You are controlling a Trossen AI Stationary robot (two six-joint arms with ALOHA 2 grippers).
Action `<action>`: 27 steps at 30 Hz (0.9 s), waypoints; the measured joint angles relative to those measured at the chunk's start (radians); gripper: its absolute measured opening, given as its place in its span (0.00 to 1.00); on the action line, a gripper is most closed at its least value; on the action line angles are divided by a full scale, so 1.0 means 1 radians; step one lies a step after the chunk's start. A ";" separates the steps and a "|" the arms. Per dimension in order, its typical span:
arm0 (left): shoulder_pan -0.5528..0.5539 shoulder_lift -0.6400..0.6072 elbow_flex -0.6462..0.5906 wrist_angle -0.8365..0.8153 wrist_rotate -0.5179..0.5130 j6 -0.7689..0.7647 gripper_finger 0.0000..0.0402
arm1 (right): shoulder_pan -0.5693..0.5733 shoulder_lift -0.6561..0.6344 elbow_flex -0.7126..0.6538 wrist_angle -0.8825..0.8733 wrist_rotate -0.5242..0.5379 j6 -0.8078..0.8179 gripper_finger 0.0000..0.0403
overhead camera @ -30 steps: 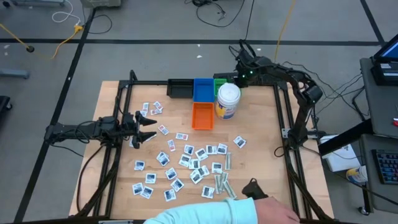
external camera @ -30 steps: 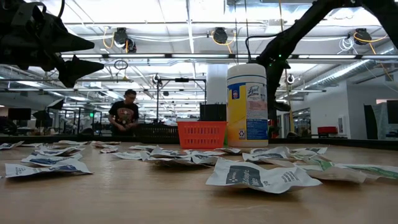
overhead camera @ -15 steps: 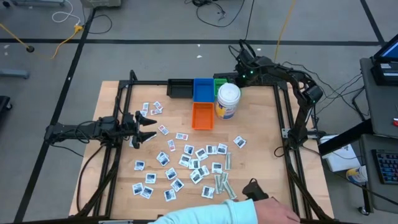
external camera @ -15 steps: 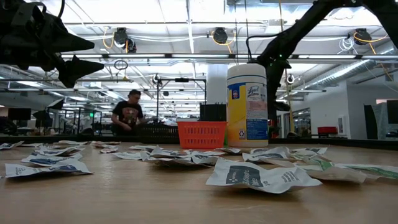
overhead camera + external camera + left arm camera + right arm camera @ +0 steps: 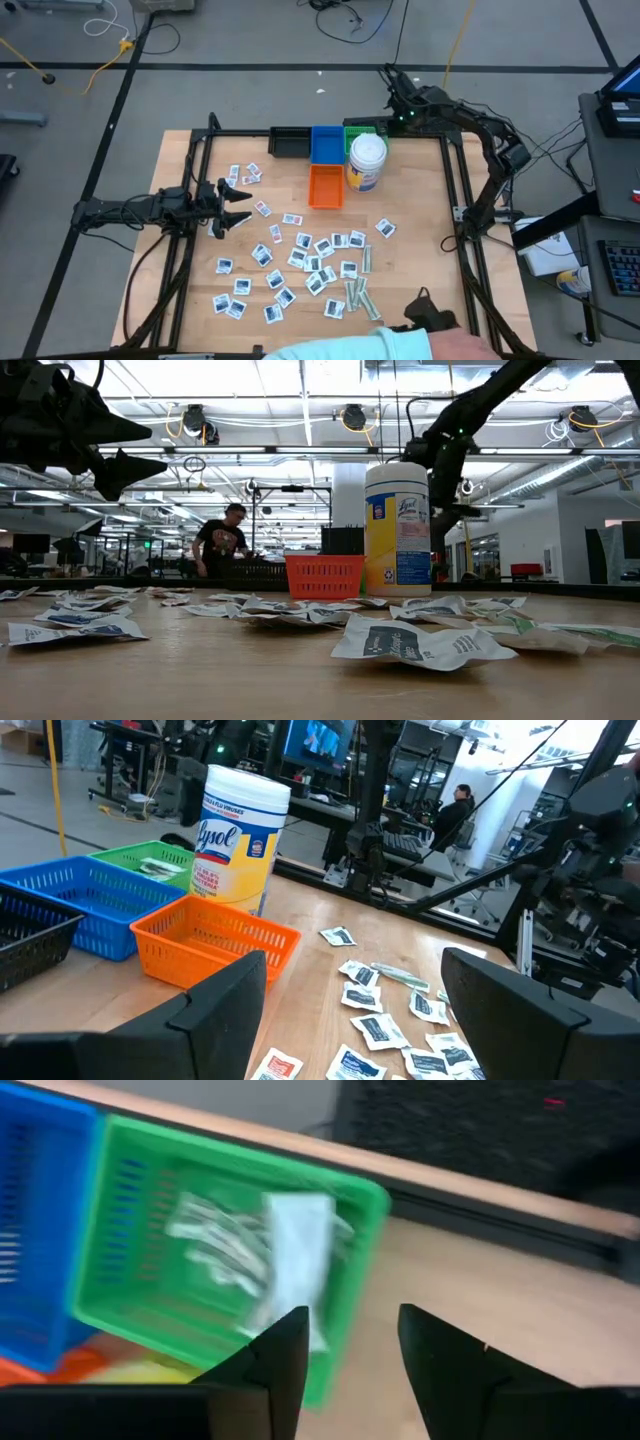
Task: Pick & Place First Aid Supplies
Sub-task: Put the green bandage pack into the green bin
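Note:
The first aid supplies are white square packets point(image 5: 300, 260) and pale grey-green strips point(image 5: 355, 295), lying flat and scattered over the wooden table's near half. My right gripper point(image 5: 392, 100) hangs open above the green basket point(image 5: 130, 1270) at the far edge, pointing steeply down. Pale strips point(image 5: 215, 1245) lie inside that basket. Another pale strip point(image 5: 295, 1255) shows blurred over the basket, clear of the fingers. My left gripper point(image 5: 235, 200) waits open and level at the table's left side, with nothing between its fingers point(image 5: 365, 1020).
Black point(image 5: 288, 143), blue point(image 5: 325, 143) and green point(image 5: 358, 130) baskets line the far edge. In front of them are an orange basket point(image 5: 325, 185) and a tall wipes canister point(image 5: 367, 160). A person's pale sleeve point(image 5: 350, 345) reaches over the near edge.
My right gripper has risen from the green basket and drawn a little toward the far edge, tipping slightly. The person's sleeve at the near edge has pulled back. In the room behind the table a person has walked toward the right.

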 joint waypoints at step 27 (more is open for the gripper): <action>0.000 0.000 0.000 0.000 0.000 0.000 0.76 | -0.001 -0.416 -0.541 -0.101 0.146 0.348 0.27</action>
